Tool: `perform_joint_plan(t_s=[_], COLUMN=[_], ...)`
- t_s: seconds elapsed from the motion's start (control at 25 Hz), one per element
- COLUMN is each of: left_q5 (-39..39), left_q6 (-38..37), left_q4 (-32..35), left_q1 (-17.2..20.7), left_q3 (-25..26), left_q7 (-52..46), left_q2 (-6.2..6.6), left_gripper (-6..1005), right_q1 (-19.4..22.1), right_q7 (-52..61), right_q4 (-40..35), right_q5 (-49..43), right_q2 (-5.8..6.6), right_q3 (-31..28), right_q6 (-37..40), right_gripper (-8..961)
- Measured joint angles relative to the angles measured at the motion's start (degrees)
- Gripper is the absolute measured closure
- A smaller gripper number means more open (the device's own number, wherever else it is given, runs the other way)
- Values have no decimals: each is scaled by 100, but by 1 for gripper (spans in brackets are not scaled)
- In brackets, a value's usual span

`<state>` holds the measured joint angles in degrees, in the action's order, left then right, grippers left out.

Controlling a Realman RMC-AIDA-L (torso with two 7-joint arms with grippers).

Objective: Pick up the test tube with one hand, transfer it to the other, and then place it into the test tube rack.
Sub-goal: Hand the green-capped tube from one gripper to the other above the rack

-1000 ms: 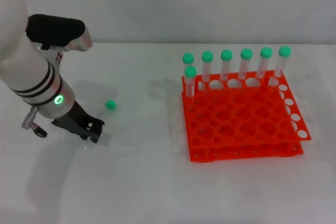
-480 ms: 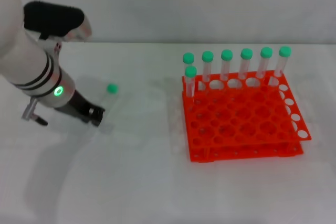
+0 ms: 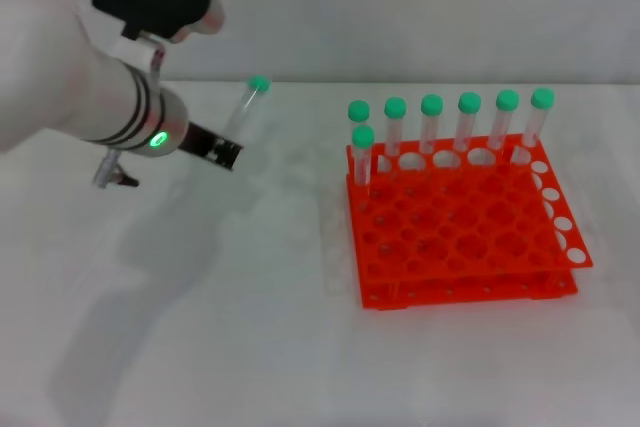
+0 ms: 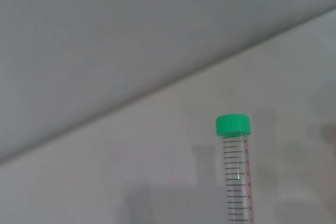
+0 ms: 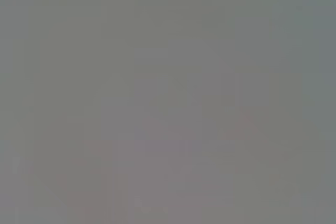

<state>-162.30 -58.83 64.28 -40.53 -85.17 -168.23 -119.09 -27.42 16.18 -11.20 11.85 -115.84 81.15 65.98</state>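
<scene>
My left gripper [image 3: 228, 152], on the white arm with black rings and a green light, is shut on the test tube [image 3: 246, 107] and holds it in the air above the table, well left of the rack. The tube is clear with a green cap and tilts up and away. It also shows in the left wrist view [image 4: 237, 174], cap end away from the wrist. The orange-red test tube rack [image 3: 460, 222] stands at the right with several green-capped tubes [image 3: 432, 127] upright along its far row. My right gripper is out of view; its wrist view shows only grey.
The white table [image 3: 250, 327] stretches around the rack, with a pale wall behind. The left arm's shadow falls on the table at the lower left.
My left gripper has lifted the tube off the table and swung up and to the right, toward the rack. The tube's cap now points up and away.
</scene>
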Motion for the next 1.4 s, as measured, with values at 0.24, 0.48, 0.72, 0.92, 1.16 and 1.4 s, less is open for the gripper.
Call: perform_joint_plan(t_s=[0.24,0.48,0.72,0.92,1.16,1.4], left_q5=[6,2,-1,0,7,6], left_q6=[1153,2221,3294,4064,4770,5310], left_q4=[176,392,357,271,69,51], left_q1=[181,414,518,579,615,746], left_q3=[-603,-920,-1370,-1765,-2094,-2461], left_q7=[227,583,760,838,856,970], left_q2=[0,-10,-24,-31,-44,-44], left_gripper=[814,814,814,814,814,814], right_q1=[0,55,17,39,41,-104], right_q7=[615,1339,2062,2540,3067,3281], right_q4=[-4,-6,-6,-199,-275,-311], right_q5=[-8,-11,-30,-148,-573,-691], right_q2=[45,67,73,74,65,50], right_q3=[261,467,805,1251,1595,1942], right_q6=[146,586,700,870,1287,1359], right_gripper=[85,85,85,85,90,100])
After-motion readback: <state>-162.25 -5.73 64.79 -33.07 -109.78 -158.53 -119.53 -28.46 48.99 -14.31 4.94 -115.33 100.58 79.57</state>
